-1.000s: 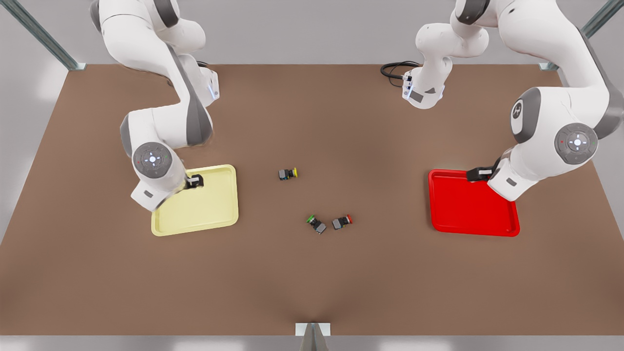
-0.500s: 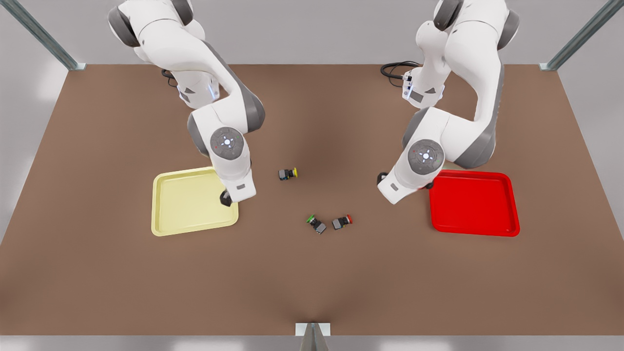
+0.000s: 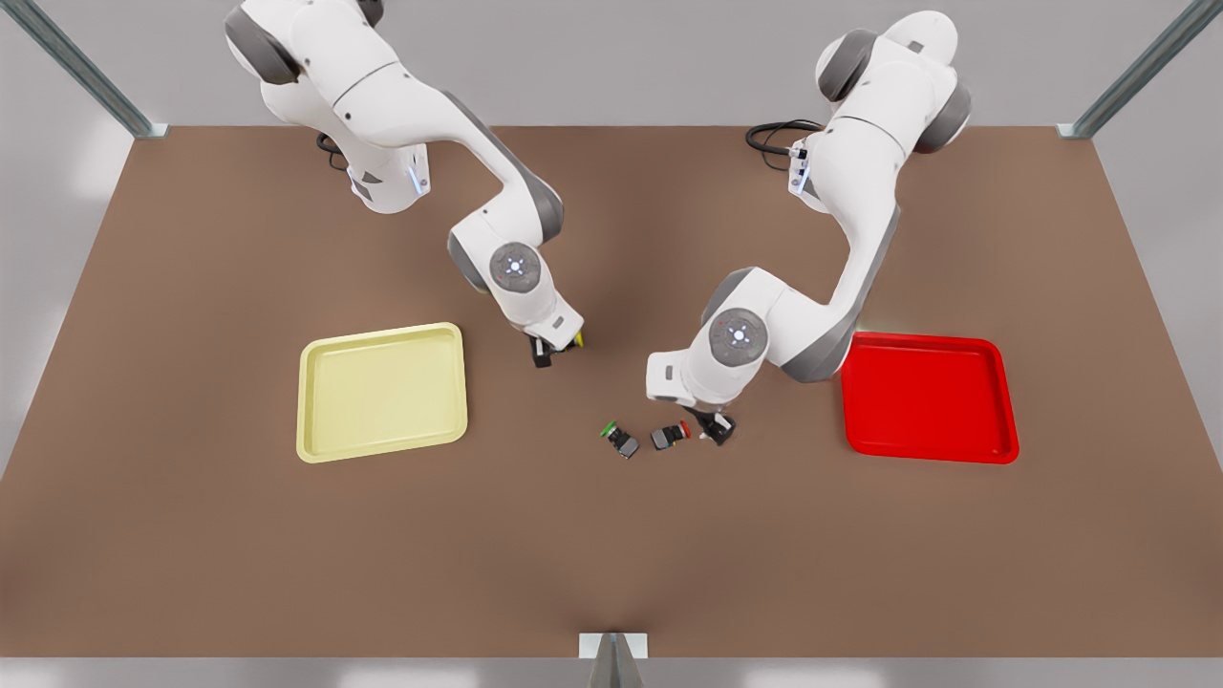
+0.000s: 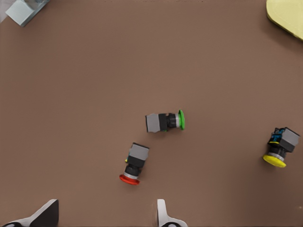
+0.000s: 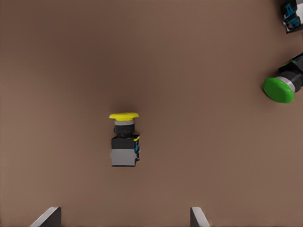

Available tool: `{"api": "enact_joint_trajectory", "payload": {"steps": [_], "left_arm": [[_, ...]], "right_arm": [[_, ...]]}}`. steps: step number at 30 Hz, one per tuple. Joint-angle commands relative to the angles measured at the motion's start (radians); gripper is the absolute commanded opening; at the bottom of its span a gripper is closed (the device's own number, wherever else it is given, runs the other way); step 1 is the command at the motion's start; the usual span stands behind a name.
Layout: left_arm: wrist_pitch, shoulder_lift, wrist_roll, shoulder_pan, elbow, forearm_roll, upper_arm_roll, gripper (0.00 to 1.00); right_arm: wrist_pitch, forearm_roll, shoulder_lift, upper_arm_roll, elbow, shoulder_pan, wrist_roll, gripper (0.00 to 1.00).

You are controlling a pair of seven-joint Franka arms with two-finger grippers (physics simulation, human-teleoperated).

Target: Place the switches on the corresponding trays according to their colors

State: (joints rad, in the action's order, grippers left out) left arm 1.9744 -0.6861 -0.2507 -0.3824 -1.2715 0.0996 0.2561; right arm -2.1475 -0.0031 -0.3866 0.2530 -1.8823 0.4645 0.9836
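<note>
Right gripper (image 3: 551, 354) spread open above yellow-capped switch (image 5: 124, 140) mid-table, left gripper (image 3: 715, 430) open beside red-capped switch (image 4: 134, 164), both switches lay well off yellow tray (image 3: 382, 392) and red tray (image 3: 927, 397)

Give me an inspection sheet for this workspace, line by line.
Surface: brown table, no spills or marks seen.
Job's things: yellow switch and red switch lie on their sides on the table, neither in a tray; yellow tray and red tray hold nothing.
Clutter: green switch lies beside the red one, not touching it.
Grippers: right gripper open, above the yellow switch; left gripper open, next to the red switch.
Cables: black cable looped at the base of the left arm.
Surroundings: metal frame posts at the far corners.
</note>
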Motion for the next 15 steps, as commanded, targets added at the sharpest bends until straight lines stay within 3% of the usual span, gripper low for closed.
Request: {"api": "enact_joint_trajectory", "payload": {"steps": [1,8,15], "left_arm": [[0.010,-0.006,0.001,-0.004,-0.003,-0.001,0.000,1.00],[0.150,-0.121,0.001,-0.023,-0.009,0.011,-0.006,1.00],[0.244,-0.194,-0.025,-0.041,-0.042,0.195,-0.008,1.00]], "right_arm": [[-0.011,0.000,0.000,0.000,-0.005,-0.001,-0.005,1.00],[-0.189,-0.002,-0.038,-0.003,-0.112,0.054,-0.028,1.00],[-0.331,-0.003,-0.035,-0.003,-0.244,0.057,-0.028,1.00]]}}
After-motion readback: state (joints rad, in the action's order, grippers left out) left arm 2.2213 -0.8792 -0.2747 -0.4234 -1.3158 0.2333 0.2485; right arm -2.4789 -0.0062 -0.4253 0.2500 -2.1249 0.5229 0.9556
